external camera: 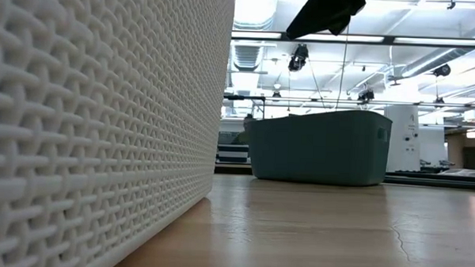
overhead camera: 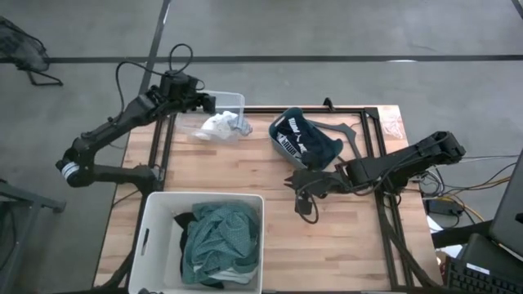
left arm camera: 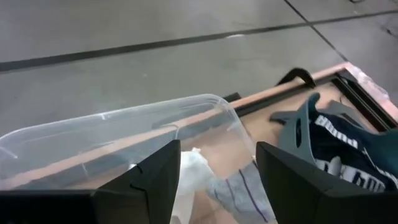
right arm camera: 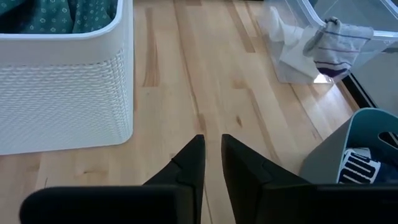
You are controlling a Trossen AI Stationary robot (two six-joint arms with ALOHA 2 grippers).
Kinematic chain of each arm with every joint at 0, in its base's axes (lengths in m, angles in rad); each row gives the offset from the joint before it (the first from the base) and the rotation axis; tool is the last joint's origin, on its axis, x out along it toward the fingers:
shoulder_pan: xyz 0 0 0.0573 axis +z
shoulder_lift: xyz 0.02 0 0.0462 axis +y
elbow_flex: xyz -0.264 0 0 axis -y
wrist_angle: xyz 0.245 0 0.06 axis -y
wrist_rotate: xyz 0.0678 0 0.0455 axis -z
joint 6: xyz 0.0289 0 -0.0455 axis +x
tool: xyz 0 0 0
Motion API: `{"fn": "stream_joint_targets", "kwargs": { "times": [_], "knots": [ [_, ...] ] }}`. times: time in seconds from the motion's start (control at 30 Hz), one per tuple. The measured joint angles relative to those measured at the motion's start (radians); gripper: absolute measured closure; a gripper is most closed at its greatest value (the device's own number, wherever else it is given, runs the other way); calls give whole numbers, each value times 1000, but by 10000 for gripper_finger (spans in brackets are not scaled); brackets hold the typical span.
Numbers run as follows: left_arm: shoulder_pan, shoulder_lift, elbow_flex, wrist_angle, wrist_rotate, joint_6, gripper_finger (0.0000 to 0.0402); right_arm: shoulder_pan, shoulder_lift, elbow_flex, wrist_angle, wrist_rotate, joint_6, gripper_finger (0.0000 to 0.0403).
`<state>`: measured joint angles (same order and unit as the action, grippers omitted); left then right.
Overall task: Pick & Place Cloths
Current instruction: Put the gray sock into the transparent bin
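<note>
A white and grey cloth (overhead camera: 221, 126) (left arm camera: 205, 180) (right arm camera: 311, 46) lies in, and spills over the rim of, a clear plastic bin (overhead camera: 233, 102) (left arm camera: 124, 137) at the far edge. My left gripper (overhead camera: 208, 102) (left arm camera: 217, 149) hovers open above that bin and cloth. A dark cloth with white stripes (overhead camera: 315, 143) (left arm camera: 336, 140) sits in the teal basket (overhead camera: 282, 143) (external camera: 316, 144). A teal-green cloth (overhead camera: 221, 237) (right arm camera: 56, 12) and a black cloth (overhead camera: 184, 222) fill the white tub (overhead camera: 155, 220) (right arm camera: 62, 93). My right gripper (overhead camera: 296, 184) (right arm camera: 213, 140) is shut and empty over bare wood, just near of the basket.
The white tub's woven wall (external camera: 104, 105) stands at the table's near left. Dark frame rails (overhead camera: 372, 147) run along the table's right and far sides. Crumpled clear plastic (overhead camera: 392, 124) lies at the far right corner. Bare wood lies between the tub and the basket.
</note>
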<state>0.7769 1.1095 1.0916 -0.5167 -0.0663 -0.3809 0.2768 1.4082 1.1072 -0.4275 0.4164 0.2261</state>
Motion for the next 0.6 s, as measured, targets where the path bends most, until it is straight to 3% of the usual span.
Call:
{"fn": "stream_joint_targets", "kwargs": {
  "times": [0.17, 0.3, 0.37, 0.47, 0.6],
  "knots": [
    [0, 0, 0, 7, 114, 18, 186, 0, 0, -3, 0, 0, 2, 360],
    [-7, -6, 0, 101, 448, 76, 190, 0, 0, -7, -1, 1, -1, 356],
    [-31, -10, 0, 185, 564, 54, 192, 0, 0, -9, 0, 1, -9, 351],
    [-89, -15, 0, 257, 570, 24, 195, 0, 0, -12, -1, 1, -17, 345],
    [-135, 1, 4, 254, 423, 20, 200, 0, 0, -13, 8, 2, -16, 338]
  ]
}}
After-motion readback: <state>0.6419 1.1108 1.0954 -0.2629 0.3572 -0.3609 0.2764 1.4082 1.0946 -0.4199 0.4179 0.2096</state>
